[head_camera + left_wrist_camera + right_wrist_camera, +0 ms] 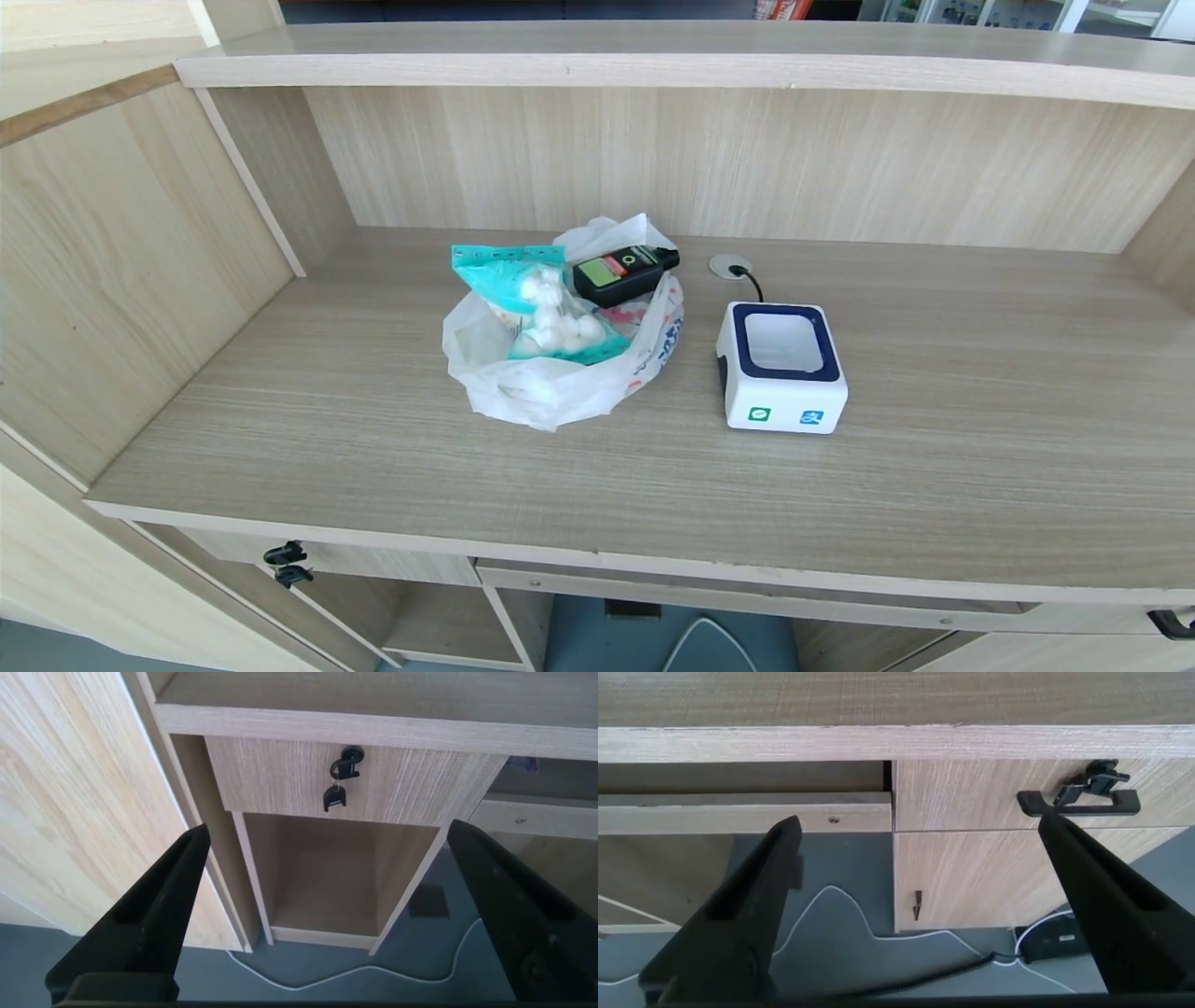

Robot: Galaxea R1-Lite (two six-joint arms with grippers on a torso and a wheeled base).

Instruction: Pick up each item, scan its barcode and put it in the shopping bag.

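The left pincer and right pincer both gape empty below the tabletop's front edge. Near the tabletop's middle, toward the back edge, the shopping bag holds a teal cotton-ball pack and a black bottle; the scanner stands just beside it, toward the right edge.

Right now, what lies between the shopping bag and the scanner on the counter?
Nothing: in the head view only a narrow bare strip of counter separates the shopping bag from the scanner.
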